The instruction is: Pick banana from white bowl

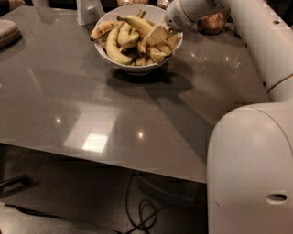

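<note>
The white bowl point(137, 68) stands at the far middle of the grey table and is full of yellow bananas. The banana point(136, 23), long and curved with a dark stem tip pointing left, lies on top of the pile. My gripper point(159, 35) reaches in from the right and is down inside the bowl's right half. It is right at the long banana's right end and among the shorter bananas point(114, 48).
A glass jar of grains point(213, 20) stands just right of the bowl, behind my arm, with more jars at the far edge. A white object point(89, 11) stands left of the bowl and a grey object point(7, 32) lies at the far left. My white base point(252, 169) fills the lower right. Cables point(146, 215) lie on the floor.
</note>
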`<state>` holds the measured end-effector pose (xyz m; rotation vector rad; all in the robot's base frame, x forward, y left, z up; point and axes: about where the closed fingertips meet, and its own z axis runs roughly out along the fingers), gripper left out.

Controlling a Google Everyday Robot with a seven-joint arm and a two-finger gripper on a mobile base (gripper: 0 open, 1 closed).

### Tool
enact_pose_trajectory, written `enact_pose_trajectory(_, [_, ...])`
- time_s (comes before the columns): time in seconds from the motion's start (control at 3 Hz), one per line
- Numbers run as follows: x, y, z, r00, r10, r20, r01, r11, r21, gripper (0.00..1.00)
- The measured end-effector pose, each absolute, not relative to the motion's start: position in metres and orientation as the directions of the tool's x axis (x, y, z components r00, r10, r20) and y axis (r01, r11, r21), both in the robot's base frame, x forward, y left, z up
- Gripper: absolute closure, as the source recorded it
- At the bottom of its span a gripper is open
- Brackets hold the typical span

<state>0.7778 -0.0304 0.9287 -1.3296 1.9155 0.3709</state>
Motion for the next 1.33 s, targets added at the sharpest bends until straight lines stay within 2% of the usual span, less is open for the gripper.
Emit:
enact_pose_trajectory(0.33, [0.764, -0.032, 0.956, -0.158, -0.668, -0.727, -0.888, 0.418, -0.190, 1.00])
enact_pose_trajectory(1.0, [0.731, -0.045, 0.991, -0.153, -0.681, -0.716, -0.890, 0.410, -0.199, 1.00])
enact_pose_trajectory(1.33, [0.713, -0.051, 0.991, -0.143, -0.655, -0.742, -0.908, 0.384, -0.164, 1.00])
